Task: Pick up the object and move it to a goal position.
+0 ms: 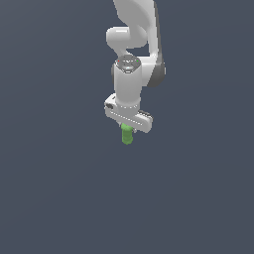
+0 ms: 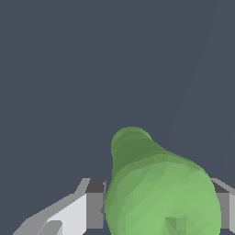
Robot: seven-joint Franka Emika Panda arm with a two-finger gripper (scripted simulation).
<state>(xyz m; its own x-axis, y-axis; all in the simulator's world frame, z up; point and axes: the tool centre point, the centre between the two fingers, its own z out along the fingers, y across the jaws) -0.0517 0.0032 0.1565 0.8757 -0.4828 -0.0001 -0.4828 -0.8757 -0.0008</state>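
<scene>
The object, a small bright green cylinder with rounded ends [image 1: 127, 135], hangs upright under my white gripper [image 1: 127, 130] in the middle of the exterior view. The gripper points down and is shut on the cylinder's upper part; the lower end sticks out below it. In the wrist view the green cylinder [image 2: 156, 188] fills the space between the two fingers [image 2: 94, 204], which press on its sides. The gripper's midpoint in the wrist view [image 2: 158, 206] lies on the cylinder. No goal marker shows in either view.
A plain dark grey-blue surface [image 1: 59, 188] lies all around. The white arm [image 1: 134, 44] rises from the gripper to the top of the exterior view. No other objects show.
</scene>
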